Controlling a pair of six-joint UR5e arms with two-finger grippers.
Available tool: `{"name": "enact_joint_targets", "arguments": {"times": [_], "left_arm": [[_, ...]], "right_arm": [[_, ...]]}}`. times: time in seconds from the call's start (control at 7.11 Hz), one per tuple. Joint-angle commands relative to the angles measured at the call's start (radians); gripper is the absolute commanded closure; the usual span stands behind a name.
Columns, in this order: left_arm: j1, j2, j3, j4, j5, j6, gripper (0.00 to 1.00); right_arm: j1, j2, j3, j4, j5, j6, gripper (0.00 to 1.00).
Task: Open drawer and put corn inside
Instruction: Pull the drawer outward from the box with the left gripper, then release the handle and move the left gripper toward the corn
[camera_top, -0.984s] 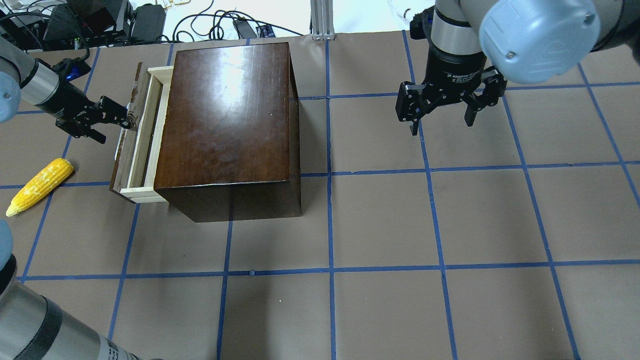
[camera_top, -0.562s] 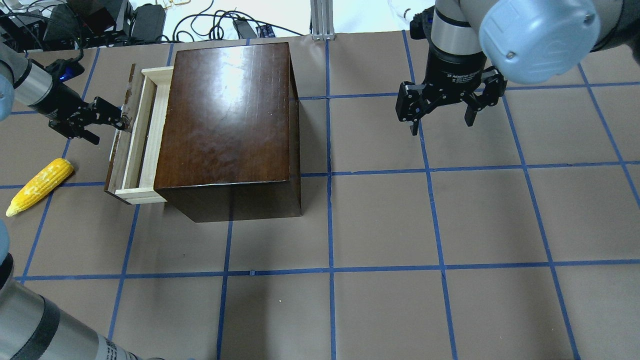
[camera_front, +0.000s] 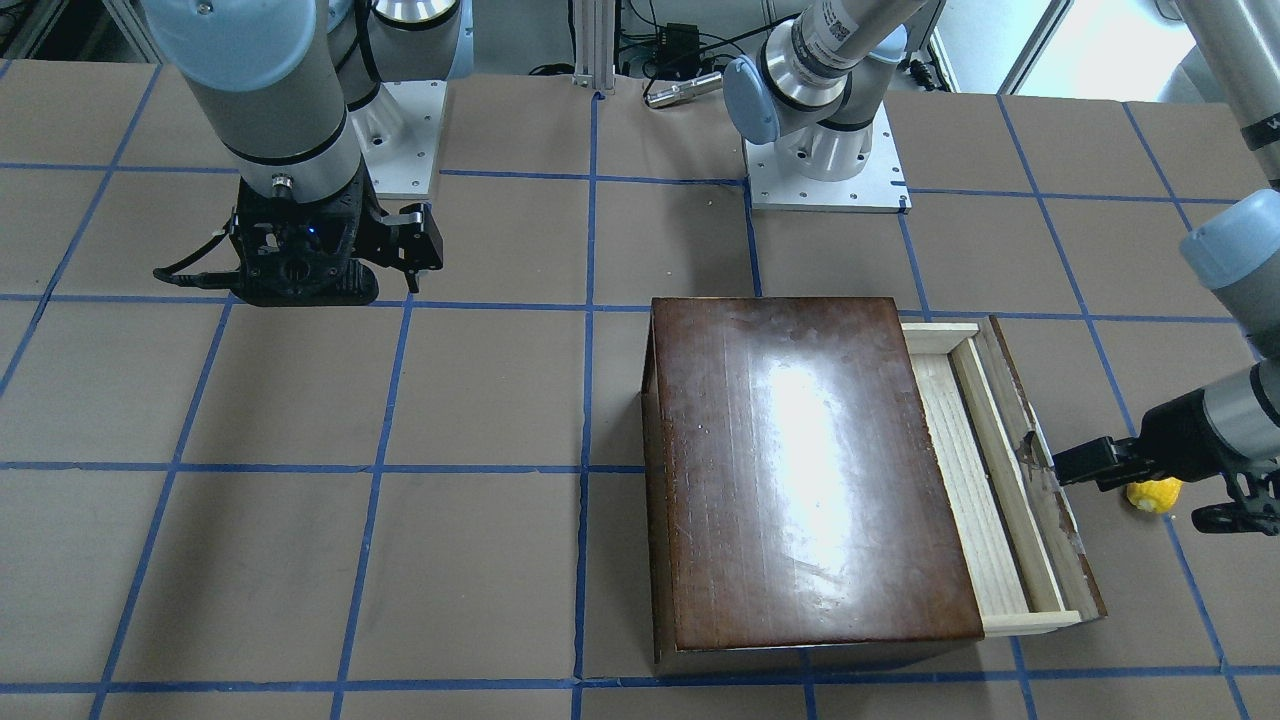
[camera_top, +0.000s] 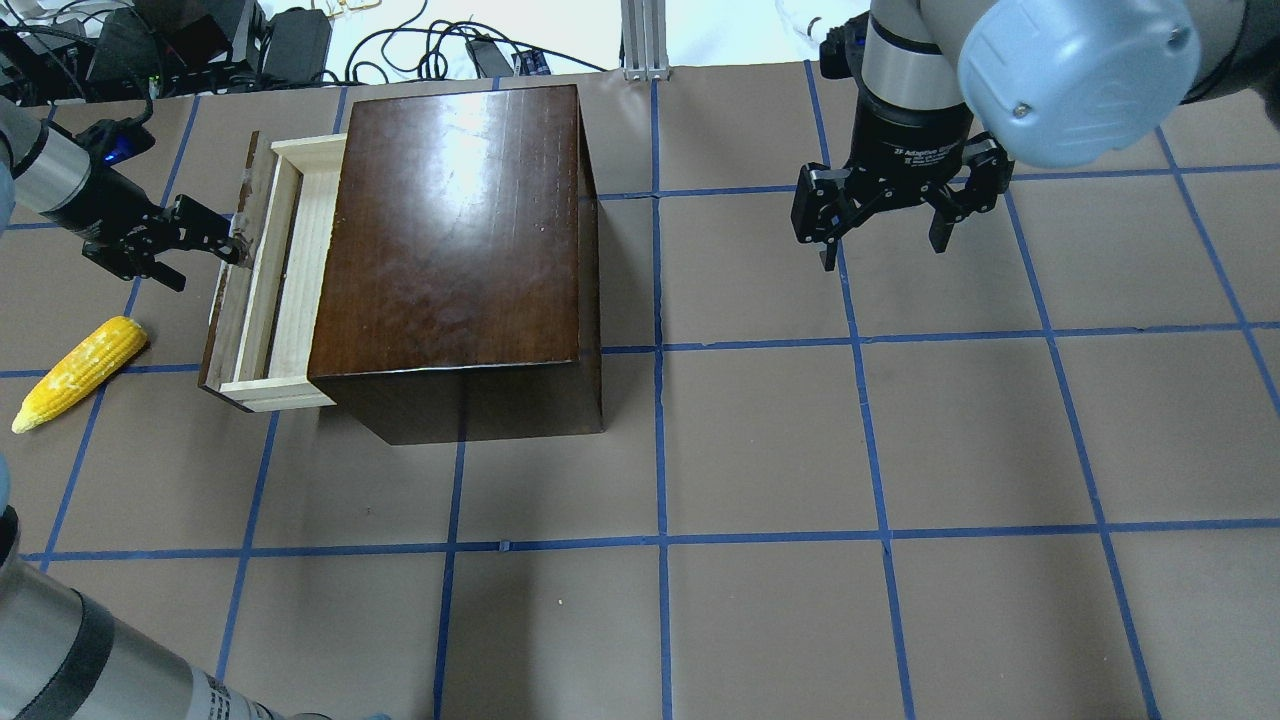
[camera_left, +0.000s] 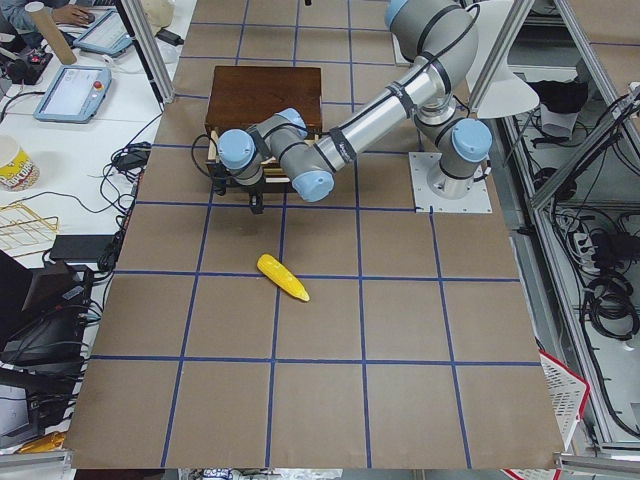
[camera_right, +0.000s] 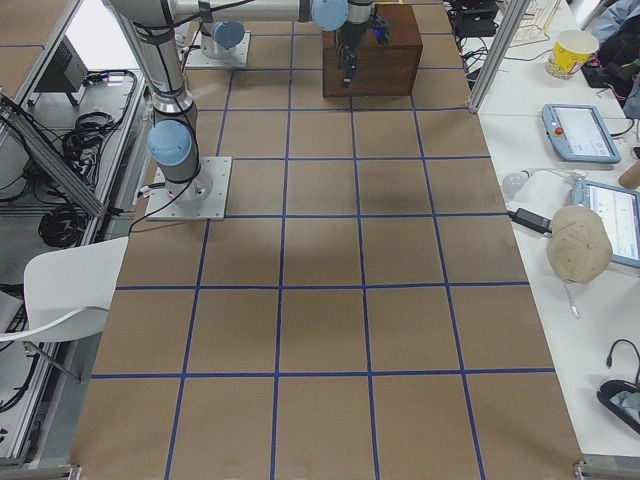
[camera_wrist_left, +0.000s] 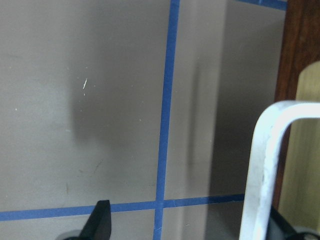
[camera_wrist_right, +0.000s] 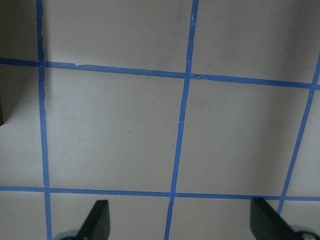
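The glossy dark-brown box (camera_top: 450, 230) stands at the table's left rear. Its drawer (camera_top: 288, 270), a pale wood tray with a chipped dark front panel (camera_top: 226, 300), is pulled partly out to the left. My left gripper (camera_top: 205, 258) is open at the panel. The white metal handle (camera_wrist_left: 260, 165) sits between its fingers, close against one finger. The yellow corn (camera_top: 75, 372) lies on the table left of and nearer than the drawer, apart from the gripper. It also shows in the exterior left view (camera_left: 283, 277). My right gripper (camera_top: 885, 255) is open and empty above the table at the right rear.
Brown table cover with a blue tape grid (camera_top: 660, 540). Cables and power supplies (camera_top: 290, 40) lie beyond the table's far edge. An aluminium post (camera_top: 645, 35) stands at the far edge. The drawer tray (camera_front: 985, 470) holds nothing.
My left gripper has moved left and drawn the drawer further out of the box. The corn and the right arm have not moved.
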Motion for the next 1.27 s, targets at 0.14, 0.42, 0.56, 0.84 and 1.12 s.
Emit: {"name": "enact_joint_targets", "arguments": {"times": [0.14, 0.42, 0.56, 0.84, 1.12], "left_arm": [[0.004, 0.029, 0.116, -0.063, 0.078, 0.005, 0.0], [0.052, 0.03, 0.166, -0.08, 0.164, 0.188, 0.0], [0.094, 0.027, 0.157, -0.071, 0.19, 0.336, 0.0], [0.139, 0.005, 0.145, -0.019, 0.21, 0.634, 0.0], [0.162, -0.005, 0.084, 0.019, 0.27, 0.777, 0.0]], "right_arm": [[0.0, 0.0, 0.0, 0.0, 0.001, 0.0, 0.0], [0.0, 0.0, 0.0, 0.0, 0.0, 0.0, 0.0], [0.0, 0.0, 0.0, 0.0, 0.001, 0.0, 0.0], [0.0, 0.0, 0.0, 0.0, 0.001, 0.0, 0.0], [0.0, 0.0, 0.0, 0.0, 0.0, 0.0, 0.0]]}}
